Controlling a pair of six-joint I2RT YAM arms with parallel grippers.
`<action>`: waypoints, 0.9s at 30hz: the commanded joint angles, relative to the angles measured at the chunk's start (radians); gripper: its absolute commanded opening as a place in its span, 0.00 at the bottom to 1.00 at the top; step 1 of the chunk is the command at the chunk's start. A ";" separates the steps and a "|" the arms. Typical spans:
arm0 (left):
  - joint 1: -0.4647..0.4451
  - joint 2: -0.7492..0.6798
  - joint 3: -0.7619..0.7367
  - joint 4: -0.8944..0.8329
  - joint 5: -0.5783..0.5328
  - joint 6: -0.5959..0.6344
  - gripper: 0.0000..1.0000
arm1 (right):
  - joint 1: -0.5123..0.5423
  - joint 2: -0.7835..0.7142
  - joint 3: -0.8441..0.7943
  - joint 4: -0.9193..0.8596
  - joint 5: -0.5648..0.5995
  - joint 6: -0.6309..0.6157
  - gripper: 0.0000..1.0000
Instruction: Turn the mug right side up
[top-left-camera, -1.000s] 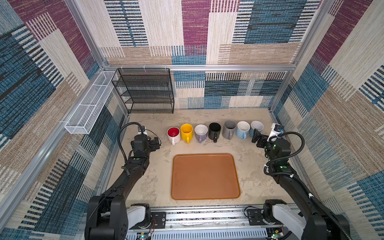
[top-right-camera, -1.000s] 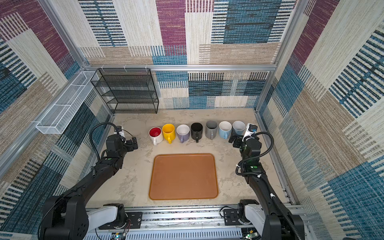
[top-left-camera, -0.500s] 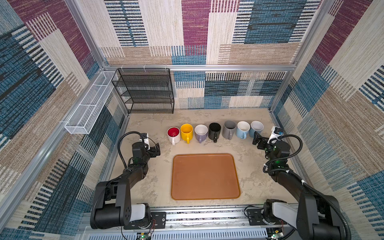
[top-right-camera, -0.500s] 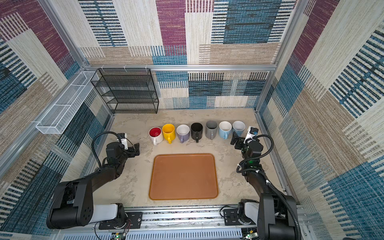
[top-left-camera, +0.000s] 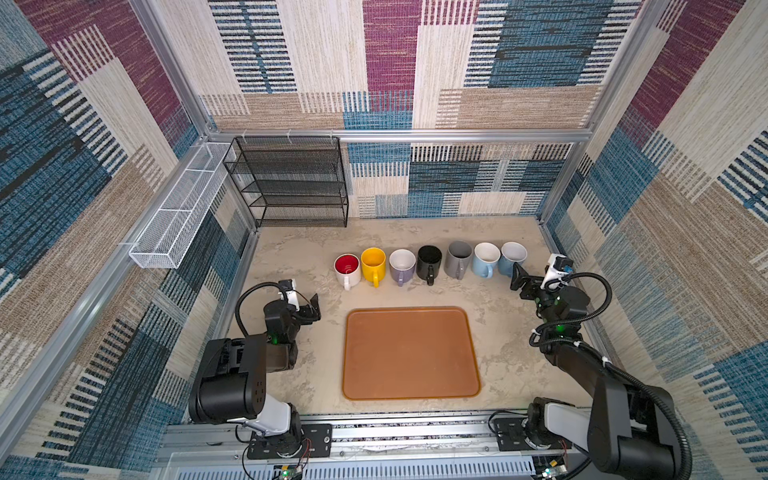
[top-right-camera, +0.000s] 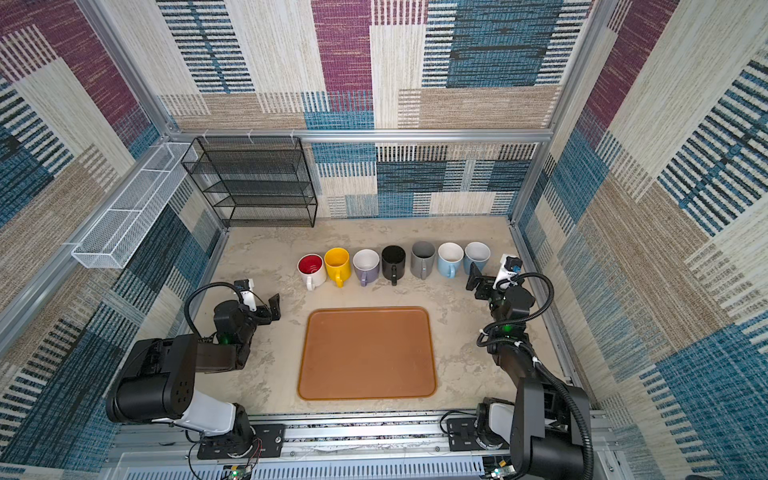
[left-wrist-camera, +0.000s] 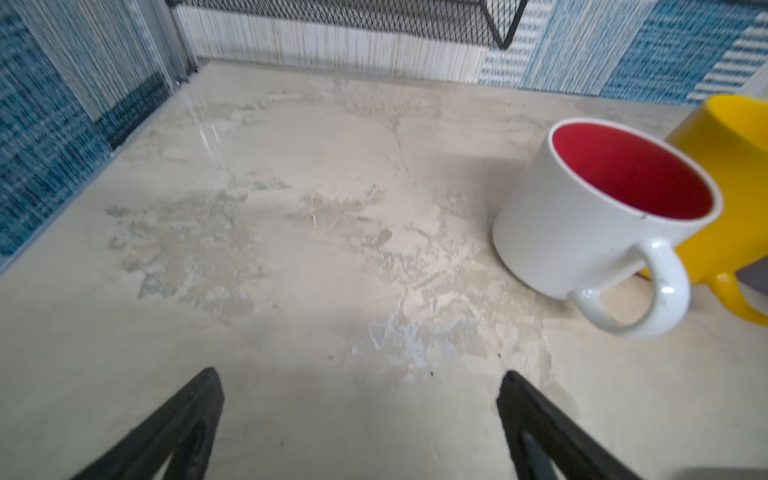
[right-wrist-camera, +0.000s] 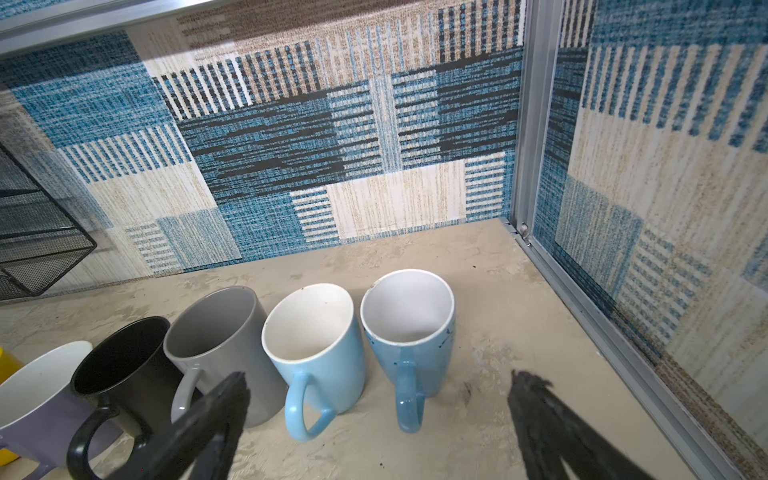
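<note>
All seven mugs (top-left-camera: 429, 261) stand mouth-up on the surface (top-left-camera: 299, 253) (task looks finished); left end effector (left-wrist-camera: 360, 372) and right end effector (right-wrist-camera: 382, 375) gape empty.

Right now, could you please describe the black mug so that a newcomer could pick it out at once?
Find the orange tray in the middle of the table; behind it seven mugs stand in a row. The black mug is the middle one, between a lilac mug and a grey mug, and the only one dark inside and out.
</note>
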 joint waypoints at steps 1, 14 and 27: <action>0.001 0.004 0.055 -0.015 0.060 0.007 0.99 | -0.004 0.012 -0.010 0.062 -0.054 -0.032 1.00; -0.009 0.017 0.112 -0.101 0.111 0.044 0.99 | -0.003 0.100 -0.106 0.256 -0.107 -0.017 1.00; -0.009 0.017 0.110 -0.099 0.110 0.043 0.99 | -0.004 0.297 -0.151 0.519 -0.211 -0.020 1.00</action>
